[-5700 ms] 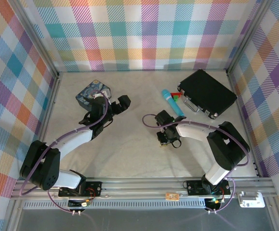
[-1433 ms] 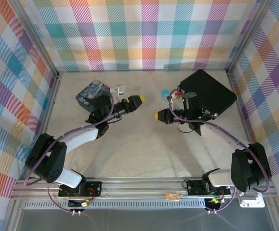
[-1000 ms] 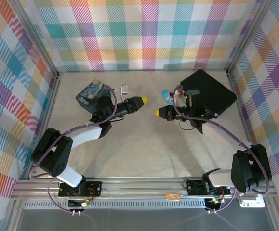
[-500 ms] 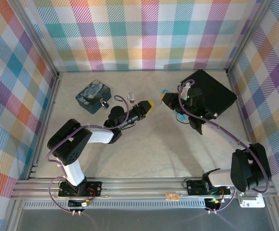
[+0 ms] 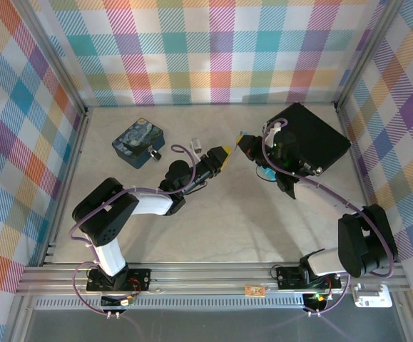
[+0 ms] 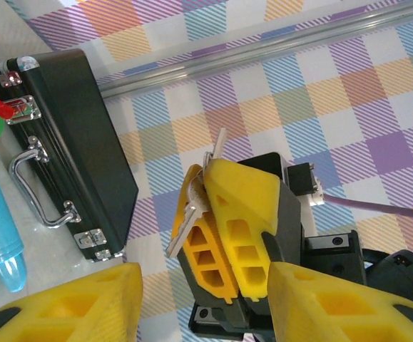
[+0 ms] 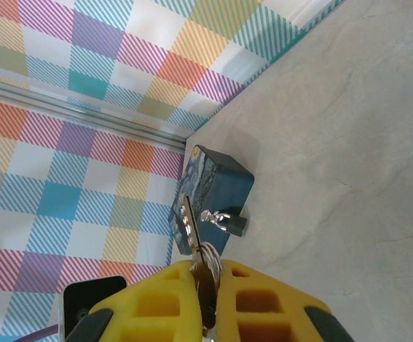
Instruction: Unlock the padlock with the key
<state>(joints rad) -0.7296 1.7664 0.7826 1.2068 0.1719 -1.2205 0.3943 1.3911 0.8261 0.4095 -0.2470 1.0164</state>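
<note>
Yellow-tipped and nose to nose, the left gripper (image 5: 221, 152) and right gripper (image 5: 242, 143) face each other near the middle of the table (image 5: 213, 221), close but apart. The padlock (image 5: 153, 153) hangs on the blue painted tin (image 5: 135, 139) at the left, and a black case (image 5: 314, 135) sits at the right.

Left arm (image 5: 145, 204) and right arm (image 5: 322, 187): black joints, white link shells, thin purple cables (image 6: 377, 208) looping alongside, left gripper (image 5: 220, 154) and right gripper (image 5: 243, 144) black-bodied with yellow wedge fingers (image 6: 238, 239) moulded in rectangular cells.
</note>
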